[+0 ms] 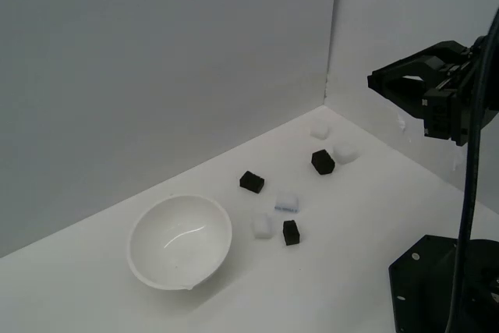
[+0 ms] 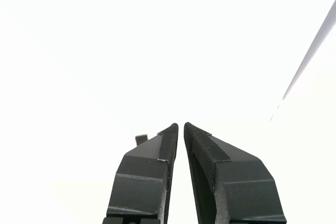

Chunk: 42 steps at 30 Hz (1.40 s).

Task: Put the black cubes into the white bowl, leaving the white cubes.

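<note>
Three black cubes lie on the white table: one (image 1: 251,182) just beyond the bowl, one (image 1: 323,162) farther back, one (image 1: 291,232) nearest the front. Among them sit white cubes (image 1: 262,226), (image 1: 345,152), (image 1: 319,130), and one with a bluish mark (image 1: 287,202). The white bowl (image 1: 148,259) stands empty at the exterior view's left. My gripper (image 1: 374,80) hangs high at the exterior view's right, well above and apart from the cubes. In the wrist view the gripper (image 2: 180,125) is shut with nothing between its fingers, and the washed-out picture shows no cube clearly.
Two white walls meet in a corner behind the cubes. The arm's black base (image 1: 437,286) sits on the table at the exterior view's lower right. A small grey shape (image 2: 140,139) peeks beside one finger; what it is I cannot tell.
</note>
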Each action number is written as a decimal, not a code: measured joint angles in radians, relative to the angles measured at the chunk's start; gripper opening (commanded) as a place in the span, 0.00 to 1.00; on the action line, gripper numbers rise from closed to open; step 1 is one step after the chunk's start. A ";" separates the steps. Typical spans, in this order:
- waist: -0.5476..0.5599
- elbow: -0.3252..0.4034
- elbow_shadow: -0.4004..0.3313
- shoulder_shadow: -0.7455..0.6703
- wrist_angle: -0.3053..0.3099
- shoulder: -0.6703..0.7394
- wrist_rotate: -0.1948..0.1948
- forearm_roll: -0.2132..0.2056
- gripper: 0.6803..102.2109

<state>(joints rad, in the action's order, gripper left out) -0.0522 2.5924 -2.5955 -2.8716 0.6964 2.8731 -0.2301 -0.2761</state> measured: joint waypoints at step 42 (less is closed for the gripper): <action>0.002 0.018 -0.015 0.732 -0.156 -0.727 -0.109 -0.002 0.98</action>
<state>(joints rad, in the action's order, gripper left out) -0.0506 2.6108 -2.6108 -2.1399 0.5400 2.1460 -0.3390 -0.2777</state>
